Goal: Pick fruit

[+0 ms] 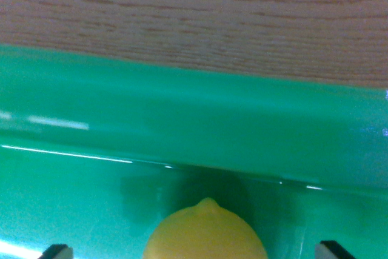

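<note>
I am hovering with my jaws spread wide on either side of the lemon (205,235) in the green tray (194,119), gripping nothing, judging it firm, waxy, best squeezed mid-body.

Yellow fruit, green tray, brown wood grain.
The lemon (205,233) is plain pale yellow; the glossy tray (182,113) around it is bright green with white glare streaks; the far bench (200,16) shows reddish-brown wavy grain; the tool's tips (56,251) look dark.
</note>
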Tool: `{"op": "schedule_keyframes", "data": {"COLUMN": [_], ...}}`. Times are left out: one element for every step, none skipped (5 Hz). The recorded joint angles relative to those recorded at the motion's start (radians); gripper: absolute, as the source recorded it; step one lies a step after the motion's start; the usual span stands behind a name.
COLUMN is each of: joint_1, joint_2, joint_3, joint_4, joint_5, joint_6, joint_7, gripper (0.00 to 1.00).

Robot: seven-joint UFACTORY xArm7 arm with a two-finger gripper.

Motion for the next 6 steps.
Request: {"op": "schedule_keyframes", "data": {"joint_1": [0.0000, -0.0003, -0.0003, -0.0005, -0.0005, -0.0005], "joint_2": [0.000, 0.005, 0.005, 0.006, 0.006, 0.006], "joint_3": [0.000, 0.000, 0.000, 0.000, 0.000, 0.000], "joint_4": [0.000, -0.006, -0.006, -0.007, -0.007, -0.007], "joint_5": [0.0000, 0.0002, 0.0002, 0.0003, 0.0003, 0.0003], "joint_6": [0.000, -0.009, -0.009, -0.012, -0.012, -0.012], "joint_7": [0.000, -0.001, -0.001, -0.002, -0.002, -0.002], "gripper": [0.00, 0.00, 0.00, 0.00, 0.00, 0.00]}}
